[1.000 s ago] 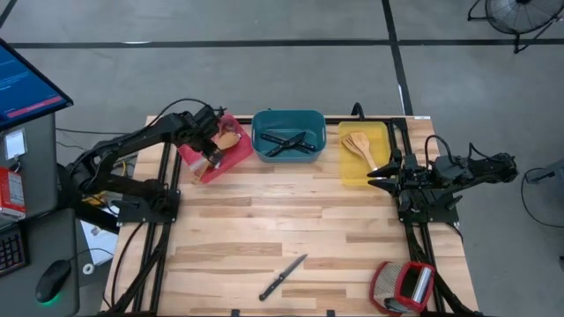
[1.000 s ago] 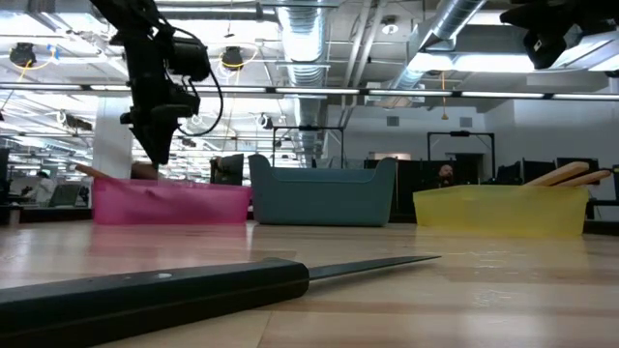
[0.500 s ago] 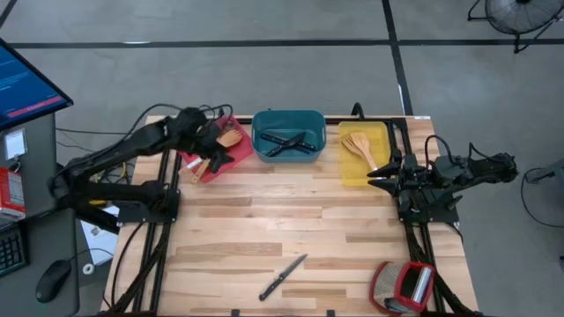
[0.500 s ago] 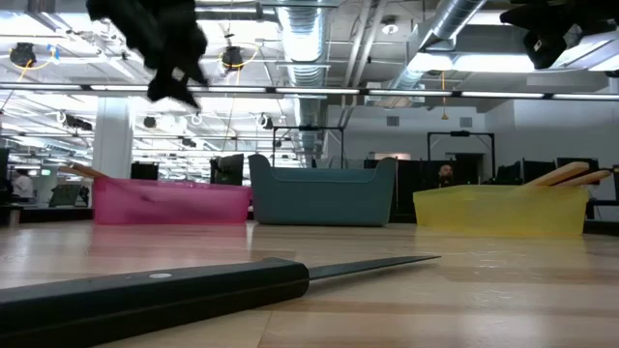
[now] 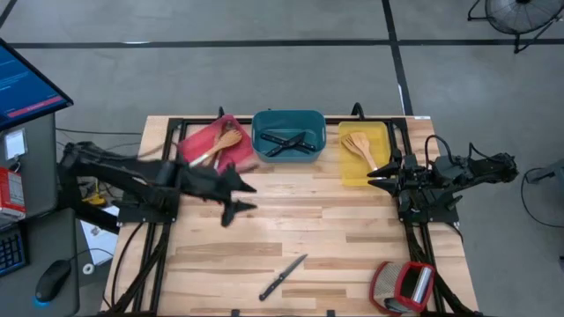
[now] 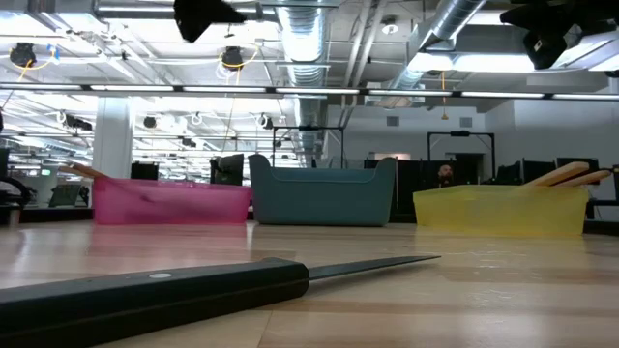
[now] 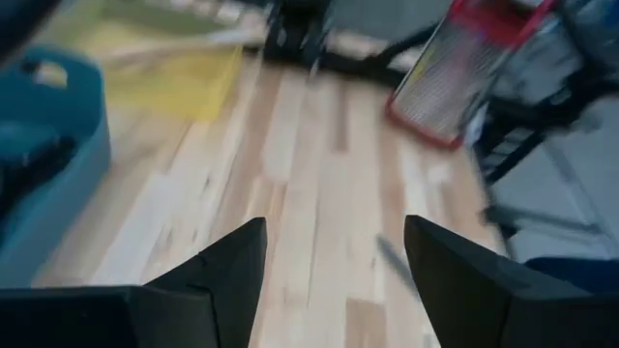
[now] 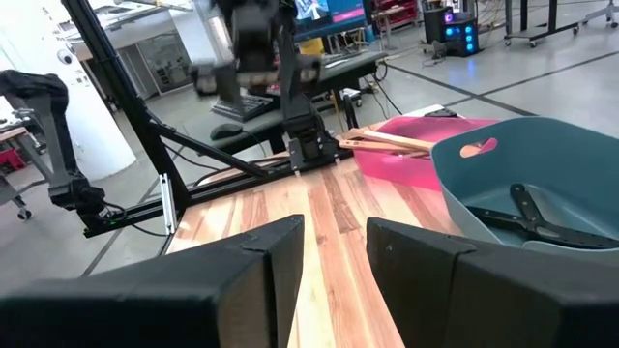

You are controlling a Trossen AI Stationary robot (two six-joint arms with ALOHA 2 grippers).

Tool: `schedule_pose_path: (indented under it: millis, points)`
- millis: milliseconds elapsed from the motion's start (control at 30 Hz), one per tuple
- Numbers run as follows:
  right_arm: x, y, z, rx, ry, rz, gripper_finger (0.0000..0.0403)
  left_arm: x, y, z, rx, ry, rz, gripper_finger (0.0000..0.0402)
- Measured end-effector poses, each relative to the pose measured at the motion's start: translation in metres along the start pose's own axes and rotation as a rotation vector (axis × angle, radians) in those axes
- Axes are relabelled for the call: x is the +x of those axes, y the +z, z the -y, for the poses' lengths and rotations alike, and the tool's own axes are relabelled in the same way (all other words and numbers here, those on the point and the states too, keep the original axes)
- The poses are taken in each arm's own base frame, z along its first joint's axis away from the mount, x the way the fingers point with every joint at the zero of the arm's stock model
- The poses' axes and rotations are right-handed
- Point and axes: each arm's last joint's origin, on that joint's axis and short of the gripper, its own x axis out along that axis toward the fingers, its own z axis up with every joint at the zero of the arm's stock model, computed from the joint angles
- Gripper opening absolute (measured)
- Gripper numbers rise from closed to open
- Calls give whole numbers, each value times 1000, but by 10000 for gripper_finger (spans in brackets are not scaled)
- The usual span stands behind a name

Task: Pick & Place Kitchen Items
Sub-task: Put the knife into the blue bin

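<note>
Table [image 5: 352,229]: three trays along far edge. Red tray [image 5: 201,139] has spatula, teal tray [image 5: 264,132] knives, yellow tray [image 5: 352,172] spoons. Grater [image 5: 403,286] at near right corner.

Left gripper [image 5: 236,195]: over table in front of red tray, fingers spread, empty.

Right gripper [image 5: 377,176]: parked beside yellow tray, part open, holding nothing.

Last loose knife [image 5: 282,276]: flat, near edge, centre.

Advice: descend over black handle, fingers straddling across it, close near table, then carry to teal tray.

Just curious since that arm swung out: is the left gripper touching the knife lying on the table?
Apart. The high view shows the left gripper, empty, with bare wood between it and the knife.
</note>
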Motion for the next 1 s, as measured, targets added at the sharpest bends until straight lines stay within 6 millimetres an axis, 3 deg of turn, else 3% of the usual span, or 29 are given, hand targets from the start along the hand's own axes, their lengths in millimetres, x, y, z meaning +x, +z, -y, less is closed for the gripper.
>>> schedule_pose_path:
  millis: [333, 700, 800, 1000]
  points:
    - [0, 0, 0, 0, 0, -1, 126, 71, -56, 63, -19, 48, -117, 225]
    - [0, -1, 0, -1, -4, -11, 126, 113, -110, 94, -47, 52, -226, 225]
    - [0, -1, 0, -3, -5, -14, 126, 120, -112, 105, -8, 30, -238, 225]
    - [0, -2, 1, 10, -7, -19, 126, 132, -96, 130, 102, -44, -218, 224]
